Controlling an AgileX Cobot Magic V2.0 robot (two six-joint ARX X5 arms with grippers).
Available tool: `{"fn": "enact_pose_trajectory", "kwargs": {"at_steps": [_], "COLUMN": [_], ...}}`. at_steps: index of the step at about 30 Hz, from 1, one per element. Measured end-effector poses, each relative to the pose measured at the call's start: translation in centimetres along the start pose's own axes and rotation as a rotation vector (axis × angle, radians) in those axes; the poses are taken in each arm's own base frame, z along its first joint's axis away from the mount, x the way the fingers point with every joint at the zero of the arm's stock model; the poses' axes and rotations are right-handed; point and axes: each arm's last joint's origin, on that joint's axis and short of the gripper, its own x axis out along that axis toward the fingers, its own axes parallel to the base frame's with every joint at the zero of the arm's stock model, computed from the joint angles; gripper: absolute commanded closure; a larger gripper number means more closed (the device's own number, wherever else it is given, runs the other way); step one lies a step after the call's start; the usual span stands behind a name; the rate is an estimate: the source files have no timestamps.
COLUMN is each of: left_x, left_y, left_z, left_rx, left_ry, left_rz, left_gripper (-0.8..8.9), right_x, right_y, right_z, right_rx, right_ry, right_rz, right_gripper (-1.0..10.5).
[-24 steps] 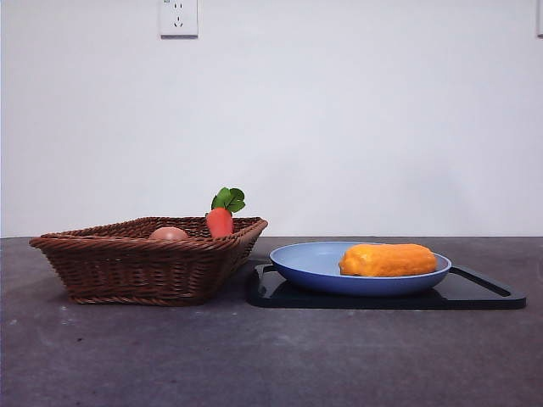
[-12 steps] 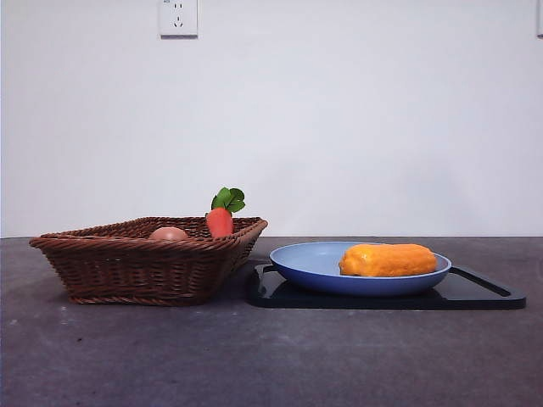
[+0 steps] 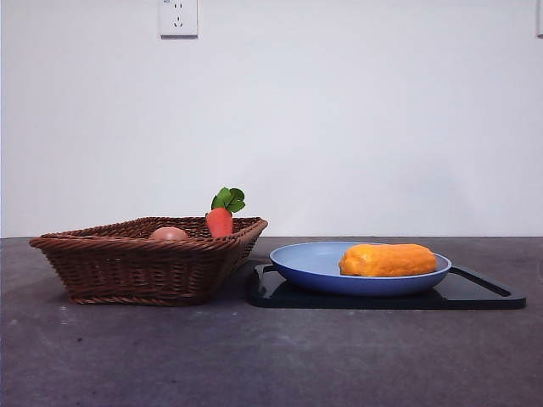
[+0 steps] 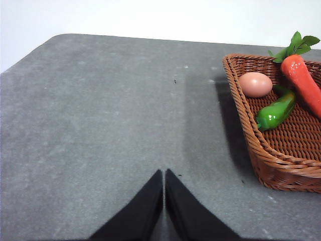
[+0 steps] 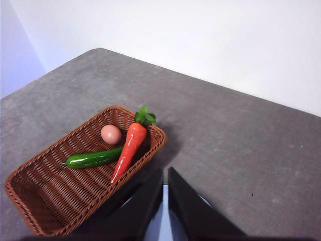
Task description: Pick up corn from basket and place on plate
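The yellow-orange corn (image 3: 388, 259) lies on its side in the light-blue plate (image 3: 310, 263), right of the brown wicker basket (image 3: 144, 263). No gripper shows in the front view. My left gripper (image 4: 164, 176) is shut over bare table, well apart from the basket (image 4: 281, 165). My right gripper (image 5: 165, 176) is shut and high above the table, beside the basket (image 5: 40, 193), with a sliver of the plate (image 5: 163, 213) between its jaws. The corn is hidden in both wrist views.
The basket holds a red-orange carrot (image 5: 129, 148), a green pepper (image 5: 93, 159) and a pinkish egg (image 5: 111, 134). The plate rests on a flat black tray (image 3: 475, 292). A wall socket (image 3: 178, 17) sits high on the white wall.
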Motion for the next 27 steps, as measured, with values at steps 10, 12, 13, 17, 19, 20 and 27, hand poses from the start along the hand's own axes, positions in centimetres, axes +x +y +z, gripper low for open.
{"fn": "enact_pose_trajectory", "kwargs": {"at_steps": [10,12,13,17,19,20,27], "left_x": [0.0,0.0,0.0,0.0,0.0,0.0,0.0], "left_y": [0.0,0.0,0.0,0.0,0.0,0.0,0.0], "left_z": [0.0,0.0,0.0,0.0,0.0,0.0,0.0], "left_rx": [0.000,0.000,0.000,0.000,0.000,0.000,0.000], "left_ry": [0.000,0.000,0.000,0.000,0.000,0.000,0.000], "left_rz": [0.000,0.000,0.000,0.000,0.000,0.000,0.000], "left_gripper": [8.06,8.06,8.06,8.06,8.06,8.06,8.06], "right_x": [-4.2,-5.6,-6.0,-7.7,-8.2,-8.4,-9.0], "right_y": [0.4,1.3,1.5,1.6,1.5,1.7,2.5], "right_z": [-1.1,-2.1,-2.8,-7.7,-10.5,-11.9,-19.2], "right_rx": [-0.091,-0.136,-0.148,-0.136,-0.112,-0.106,-0.116], "right_ry": [-0.054,-0.129,-0.153,-0.217,-0.231,-0.241,-0.329], "right_rz": [-0.205,-0.218,-0.226,-0.340,-0.388,-0.403,-0.528], "right_gripper": [9.4,9.4,9.4,9.4,9.4,9.4,9.4]}}
